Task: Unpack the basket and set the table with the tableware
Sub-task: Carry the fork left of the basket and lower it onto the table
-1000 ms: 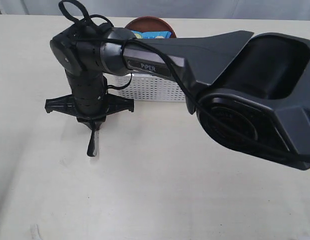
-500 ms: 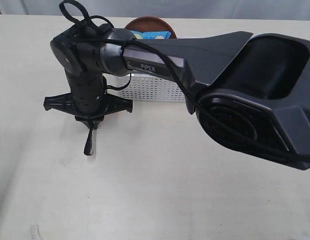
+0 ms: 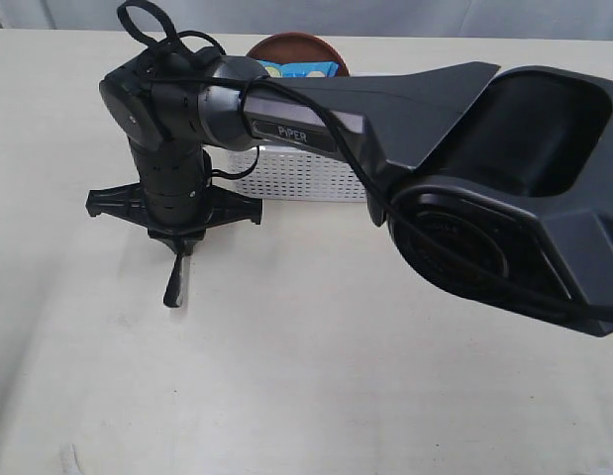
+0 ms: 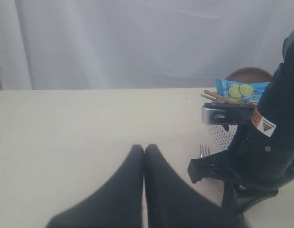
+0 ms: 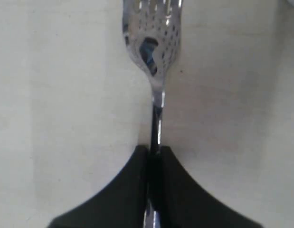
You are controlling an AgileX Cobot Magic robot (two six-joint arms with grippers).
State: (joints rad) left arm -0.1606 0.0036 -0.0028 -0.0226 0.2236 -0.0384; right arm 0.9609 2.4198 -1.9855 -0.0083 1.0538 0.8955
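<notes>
Fork (image 5: pixel 154 71), steel: stem pinched between the fingertips of the right gripper (image 5: pixel 154 153), tines projecting past them, over the table (image 3: pixel 336 376) beside the basket (image 3: pixel 306 176), toward the left edge.

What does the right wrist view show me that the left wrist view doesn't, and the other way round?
Only the right wrist view: the fork close up, with its tines and neck clear and its handle clamped in the right gripper.

Only the left wrist view: the left gripper, shut with nothing in it. It also shows the basket with the chip bag, chopsticks and plate showing above it, and the right arm from the side.

Both: the fork, though only its tines peek out in the left wrist view, and the table.
</notes>
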